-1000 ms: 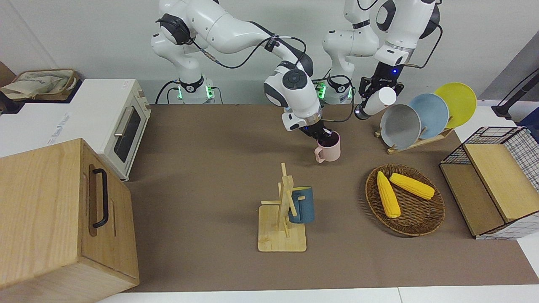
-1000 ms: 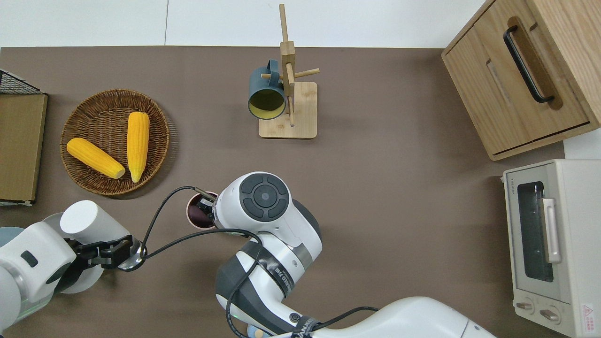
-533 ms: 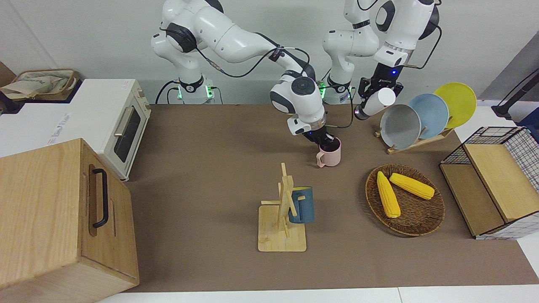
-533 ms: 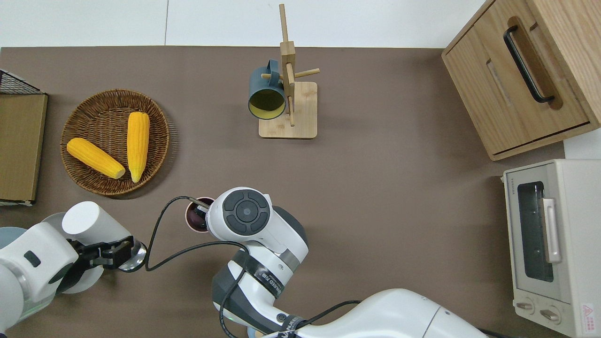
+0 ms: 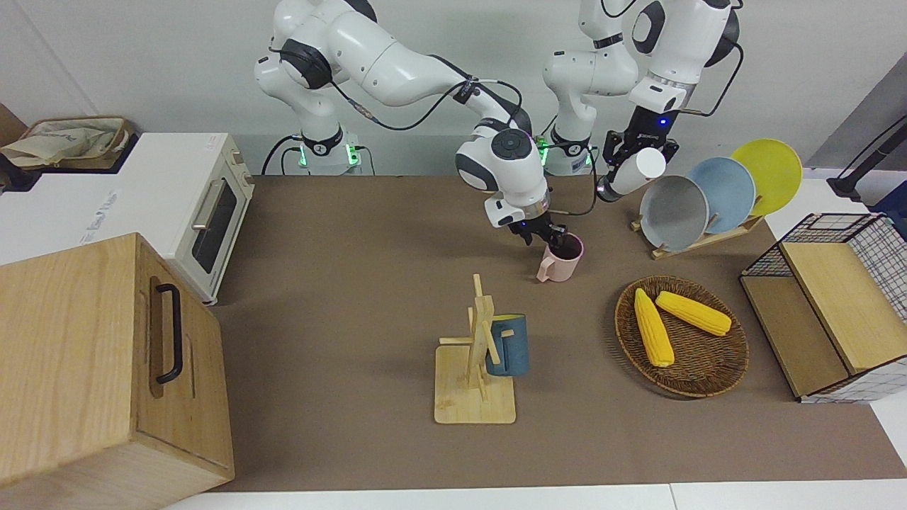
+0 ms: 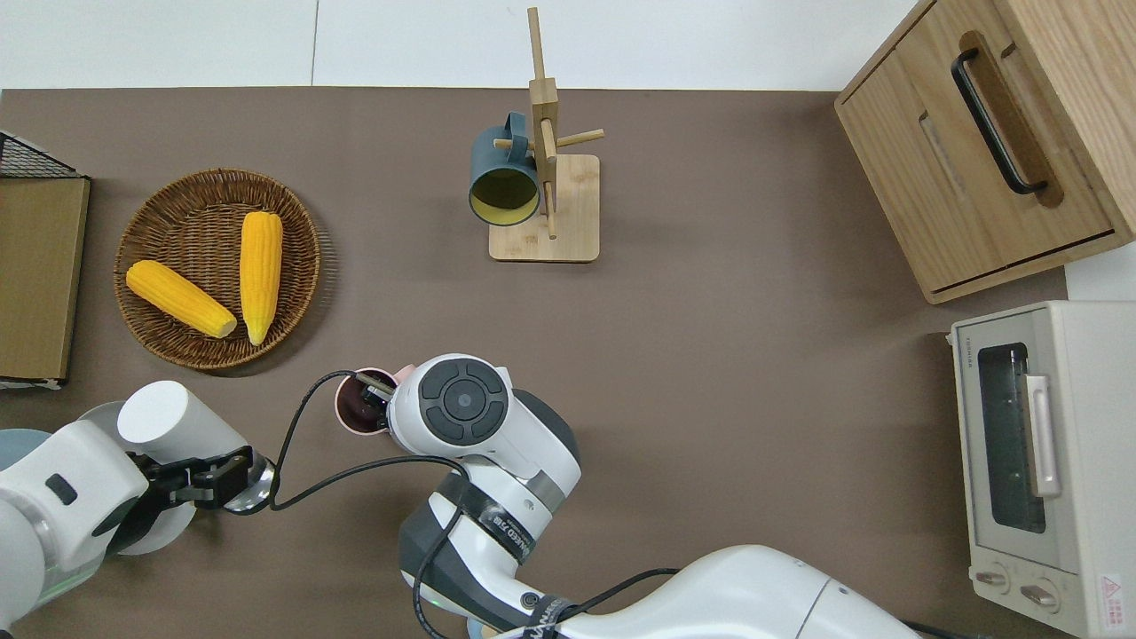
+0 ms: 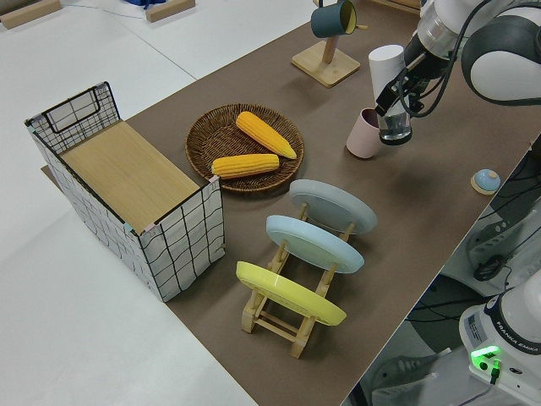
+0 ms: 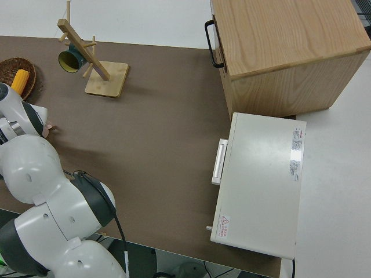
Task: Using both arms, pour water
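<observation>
2 end effectors: right [image 5: 551,235] grips the pink mug's [image 5: 561,259] rim (tilted); left [image 5: 633,157] clasps a white bottle [image 5: 634,172].

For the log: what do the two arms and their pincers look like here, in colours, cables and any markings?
Both arms are glossy white, rounded and jointed, with grey-black caps at the joints. The right arm has a black cable looped along it and a round dark button pad on its wrist. The left arm shows a small blue light. The left pincer and the right pincer are both black.
</observation>
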Available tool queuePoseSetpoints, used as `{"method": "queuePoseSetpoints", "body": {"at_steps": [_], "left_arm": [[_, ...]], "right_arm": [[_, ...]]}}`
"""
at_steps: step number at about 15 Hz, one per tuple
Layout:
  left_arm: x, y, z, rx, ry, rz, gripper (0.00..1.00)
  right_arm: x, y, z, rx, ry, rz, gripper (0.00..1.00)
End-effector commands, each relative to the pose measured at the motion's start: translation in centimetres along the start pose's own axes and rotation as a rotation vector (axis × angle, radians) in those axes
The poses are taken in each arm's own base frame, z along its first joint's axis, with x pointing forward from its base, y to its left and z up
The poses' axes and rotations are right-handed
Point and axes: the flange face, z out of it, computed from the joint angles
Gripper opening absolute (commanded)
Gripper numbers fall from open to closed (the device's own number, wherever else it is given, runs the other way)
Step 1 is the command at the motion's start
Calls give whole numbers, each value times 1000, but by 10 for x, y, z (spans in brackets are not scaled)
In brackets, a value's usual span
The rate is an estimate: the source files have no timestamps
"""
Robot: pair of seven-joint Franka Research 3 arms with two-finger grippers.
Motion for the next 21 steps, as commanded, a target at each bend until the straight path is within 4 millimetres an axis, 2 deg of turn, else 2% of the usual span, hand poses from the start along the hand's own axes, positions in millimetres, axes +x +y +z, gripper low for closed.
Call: {"method": "queuePoseSetpoints", "body": {"at_steps": [1, 4, 7, 9, 12, 15, 19, 21], "left_arm": [[-1, 3, -8, 11, 26, 10, 0], [-2, 4, -6, 12, 20, 12, 0], [-4, 6, -2, 12, 13, 19, 0], [-7, 11, 4, 15, 2, 37, 0], [-14, 31, 14, 32, -18, 88, 0], [-21, 44, 24, 44, -38, 119, 0], [-28, 56, 36, 56, -65, 144, 0], [-30, 59, 42, 58, -79, 147, 0]], "right_arm": [[6, -14, -18, 6, 10, 16, 987], [13, -22, -45, -49, 10, 14, 990], [21, -19, -59, -84, 13, -28, 990], [28, -14, -75, -115, 35, -134, 990], [45, -2, -101, -203, 90, -318, 990], [77, 18, -125, -297, 97, -464, 990], [118, 48, -167, -432, 96, -702, 990], [150, 67, -190, -463, 77, -756, 990]]}}
